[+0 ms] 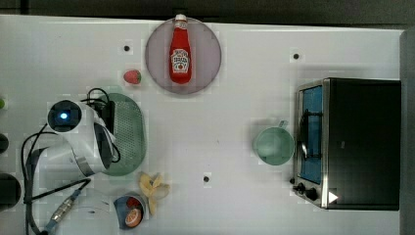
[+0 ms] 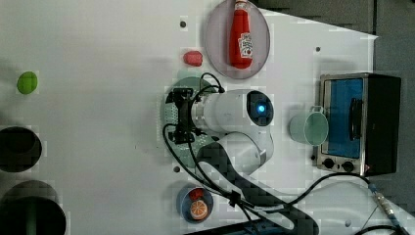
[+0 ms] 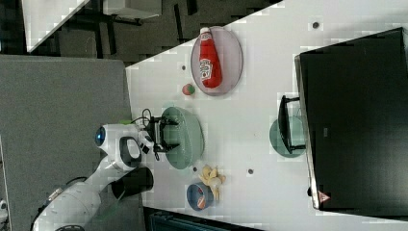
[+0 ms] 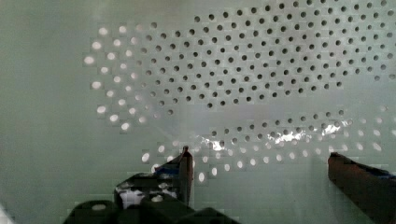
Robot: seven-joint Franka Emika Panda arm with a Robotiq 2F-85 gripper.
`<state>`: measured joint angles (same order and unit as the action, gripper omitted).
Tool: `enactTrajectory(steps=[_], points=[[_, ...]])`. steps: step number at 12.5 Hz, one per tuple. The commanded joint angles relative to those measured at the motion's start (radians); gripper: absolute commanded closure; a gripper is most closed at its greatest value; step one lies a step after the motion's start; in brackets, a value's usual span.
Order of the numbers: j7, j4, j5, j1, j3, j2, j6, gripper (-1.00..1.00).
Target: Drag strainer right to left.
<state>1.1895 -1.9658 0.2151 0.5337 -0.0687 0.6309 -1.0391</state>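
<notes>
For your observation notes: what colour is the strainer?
Pale mint green strainer, clearest in the top view.

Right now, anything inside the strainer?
No loose items show in the strainer. Its perforated bottom is bare in the wrist view, with the open gripper just above it. In the top view, the arm covers the strainer's left part.

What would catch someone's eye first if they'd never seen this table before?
Probably the white robot arm, its open gripper down inside the mint-green strainer at the top view's left. Next, the red ketchup bottle lying on a round grey plate at the table's far edge, and the toaster oven at the top view's right.
</notes>
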Motion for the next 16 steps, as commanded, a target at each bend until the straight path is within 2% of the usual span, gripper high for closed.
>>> enactTrajectory(steps=[1, 8, 13, 16], points=[[0.096, 0.029, 0.016, 0.043, -0.027, 0.004, 0.007, -1.00], [0.103, 0.087, 0.022, 0.098, -0.027, 0.044, 0.002, -1.00], [0.102, 0.109, 0.028, 0.111, -0.023, 0.049, 0.018, -1.00], [-0.055, 0.085, -0.065, 0.111, 0.044, -0.039, 0.069, -1.00]])
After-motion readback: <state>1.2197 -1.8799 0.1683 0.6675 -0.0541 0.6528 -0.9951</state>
